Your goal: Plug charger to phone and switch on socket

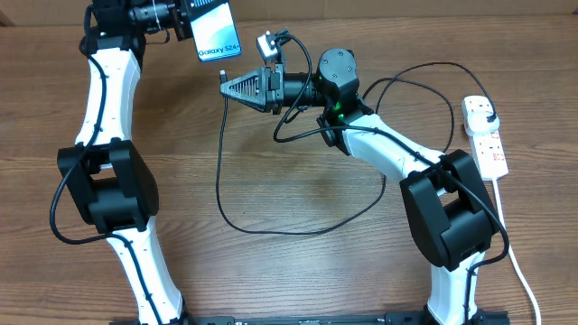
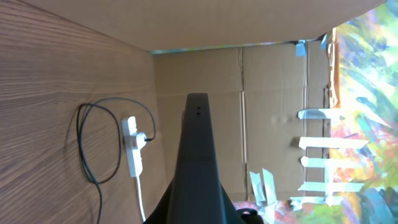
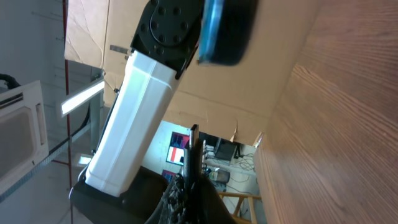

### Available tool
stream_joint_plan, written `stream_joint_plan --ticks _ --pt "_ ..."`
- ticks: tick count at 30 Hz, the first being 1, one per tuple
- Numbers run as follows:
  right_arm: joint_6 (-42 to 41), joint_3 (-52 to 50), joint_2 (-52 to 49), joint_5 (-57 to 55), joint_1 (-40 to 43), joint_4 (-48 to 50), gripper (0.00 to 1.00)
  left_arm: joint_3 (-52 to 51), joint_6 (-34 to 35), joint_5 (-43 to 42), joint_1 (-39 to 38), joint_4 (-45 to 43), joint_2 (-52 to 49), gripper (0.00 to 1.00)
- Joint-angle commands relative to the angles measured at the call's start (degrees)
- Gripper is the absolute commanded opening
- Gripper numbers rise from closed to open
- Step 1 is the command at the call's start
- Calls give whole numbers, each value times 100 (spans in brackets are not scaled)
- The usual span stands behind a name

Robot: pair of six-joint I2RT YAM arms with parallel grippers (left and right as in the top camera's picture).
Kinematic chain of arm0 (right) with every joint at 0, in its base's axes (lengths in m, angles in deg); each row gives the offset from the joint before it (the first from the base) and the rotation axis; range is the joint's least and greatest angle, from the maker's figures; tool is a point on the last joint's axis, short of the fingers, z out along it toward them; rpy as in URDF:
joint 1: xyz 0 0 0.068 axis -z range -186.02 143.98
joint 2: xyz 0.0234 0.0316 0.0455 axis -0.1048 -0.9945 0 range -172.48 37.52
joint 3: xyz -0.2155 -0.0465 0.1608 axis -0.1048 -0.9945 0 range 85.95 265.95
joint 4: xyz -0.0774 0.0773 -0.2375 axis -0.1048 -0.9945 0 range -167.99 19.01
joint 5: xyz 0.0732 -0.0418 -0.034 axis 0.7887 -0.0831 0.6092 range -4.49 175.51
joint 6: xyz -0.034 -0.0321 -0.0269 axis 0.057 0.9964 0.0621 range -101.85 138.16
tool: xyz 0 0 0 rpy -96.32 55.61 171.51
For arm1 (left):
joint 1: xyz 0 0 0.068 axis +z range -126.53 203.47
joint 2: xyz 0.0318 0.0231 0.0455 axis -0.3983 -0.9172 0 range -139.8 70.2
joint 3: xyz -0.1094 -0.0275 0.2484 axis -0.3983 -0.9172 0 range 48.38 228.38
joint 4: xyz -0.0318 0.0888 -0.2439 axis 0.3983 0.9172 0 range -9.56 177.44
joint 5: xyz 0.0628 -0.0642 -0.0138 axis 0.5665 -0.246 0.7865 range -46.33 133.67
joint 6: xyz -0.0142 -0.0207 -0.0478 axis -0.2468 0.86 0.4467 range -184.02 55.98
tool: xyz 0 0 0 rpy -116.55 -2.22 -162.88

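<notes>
My left gripper [image 1: 191, 22] is shut on the phone [image 1: 218, 34] and holds it above the table's far left, its cyan screen with "Galaxy S24+" facing up. In the left wrist view the phone [image 2: 198, 155] shows as a dark slab. My right gripper [image 1: 233, 87] points left just below and right of the phone, shut on the connector tip of the charger [image 1: 219, 171]. The tip [image 3: 194, 146] sticks out of the shut fingers [image 3: 189, 190], apart from the phone [image 3: 217, 31]. The black cable loops over the table to its plug [image 1: 489, 116] in the socket [image 1: 487, 143].
The socket's white cord [image 1: 517, 262] runs down the right side to the front edge. The socket [image 2: 132, 148] and cable loop [image 2: 81, 146] also show in the left wrist view, with a cardboard wall [image 2: 261, 93] behind. The left arm's white link [image 3: 134, 112] is close ahead in the right wrist view.
</notes>
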Motion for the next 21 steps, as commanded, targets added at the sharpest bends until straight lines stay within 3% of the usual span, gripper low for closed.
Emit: stream_joint_plan --ticks 1,21 --pt "-24 98 -24 -136 13 48 4 118 286 -170 11 -46 -13 5" --pt "-168 98 -26 -332 13 367 4 120 267 -352 -66 -50 -13 4"
